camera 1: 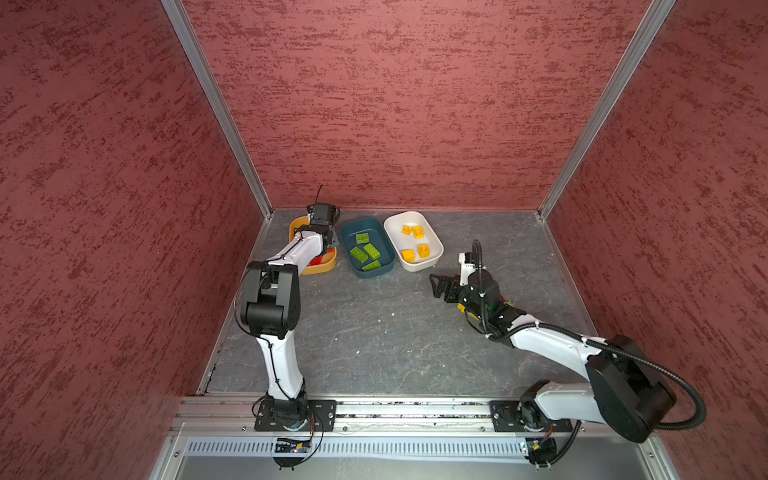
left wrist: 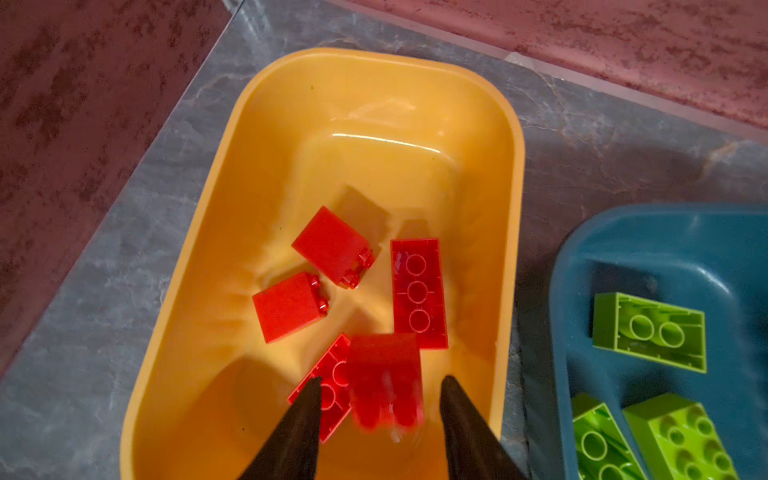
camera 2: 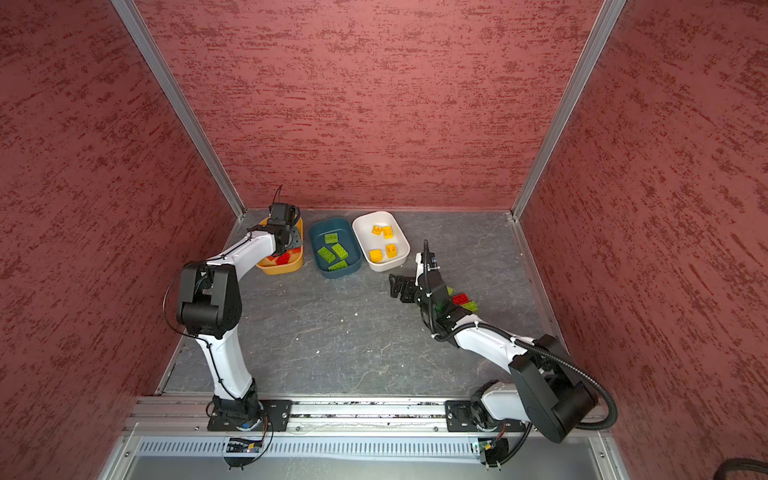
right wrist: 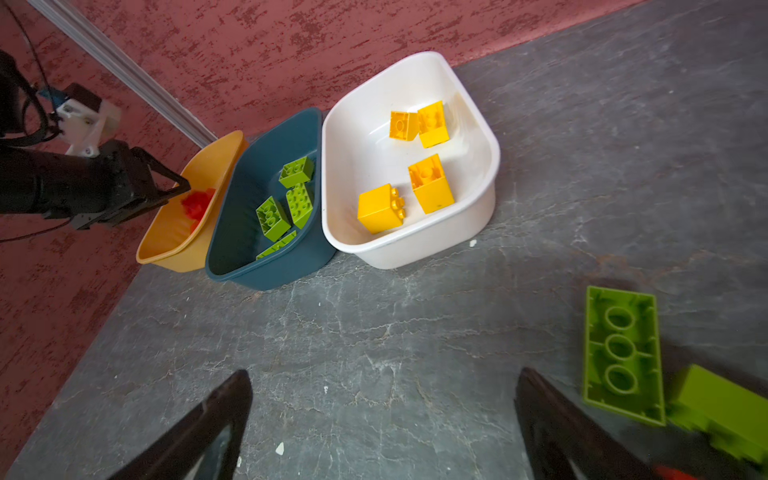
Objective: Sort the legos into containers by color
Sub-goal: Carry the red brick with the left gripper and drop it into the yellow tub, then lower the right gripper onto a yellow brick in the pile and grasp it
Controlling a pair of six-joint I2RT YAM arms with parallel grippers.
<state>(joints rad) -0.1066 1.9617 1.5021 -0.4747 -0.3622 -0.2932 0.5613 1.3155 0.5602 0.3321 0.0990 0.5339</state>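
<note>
Right gripper [right wrist: 384, 374] hovers over the bare counter [camera 1: 374, 332] toward the right edge, jaws wide, holding nothing. Just beside it lie two loose green legos [right wrist: 621, 353] and a loose red lego [camera 2: 460, 298]. Three tubs stand side by side along the far edge. White tub [right wrist: 415, 253] holds four yellow legos [right wrist: 380, 208]. Blue tub [right wrist: 270, 278] holds four green legos [right wrist: 272, 218]. Yellow tub [left wrist: 374, 104] sits by the far left corner. Left gripper [left wrist: 381, 378] is over it, jaws partly apart. A blurred red lego [left wrist: 384, 357] shows between them, touching neither. Four red legos [left wrist: 419, 291] lie in that tub.

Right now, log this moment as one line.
left gripper open over mustard tub, blurred red brick between its jaws | right gripper open, empty, above table | green brick loose beside it
</note>
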